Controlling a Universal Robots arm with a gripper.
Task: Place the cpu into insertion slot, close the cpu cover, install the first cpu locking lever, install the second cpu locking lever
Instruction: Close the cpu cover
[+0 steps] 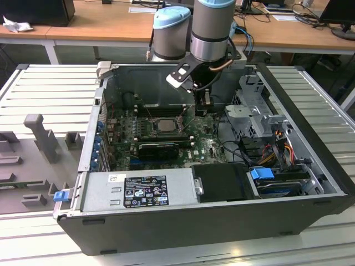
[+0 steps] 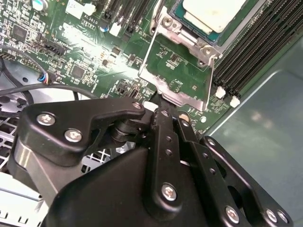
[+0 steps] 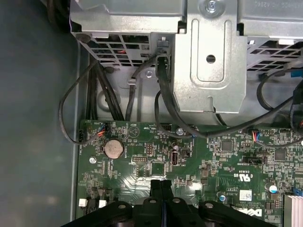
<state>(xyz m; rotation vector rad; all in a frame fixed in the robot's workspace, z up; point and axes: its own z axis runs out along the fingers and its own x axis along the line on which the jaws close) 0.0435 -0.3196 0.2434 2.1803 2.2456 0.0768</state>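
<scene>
- motherboard (image 3: 156, 163): green, dotted with small black and silver parts
- cpu (image 2: 213, 12): pale tan-grey
- cpu cover (image 2: 189, 101): silvery
- gripper (image 3: 161, 184): black
- arm (image 1: 211, 27): grey, light-blue cap
- latch (image 1: 61, 195): blue

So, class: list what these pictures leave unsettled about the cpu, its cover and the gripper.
Second wrist view: the cpu runs off the picture's edge and covers the pins of the insertion slot.
Second wrist view: whether the gripper actually pinches the cpu cover; its own body hides the contact.
Exterior view: the locking levers, too small to pick out.
</scene>
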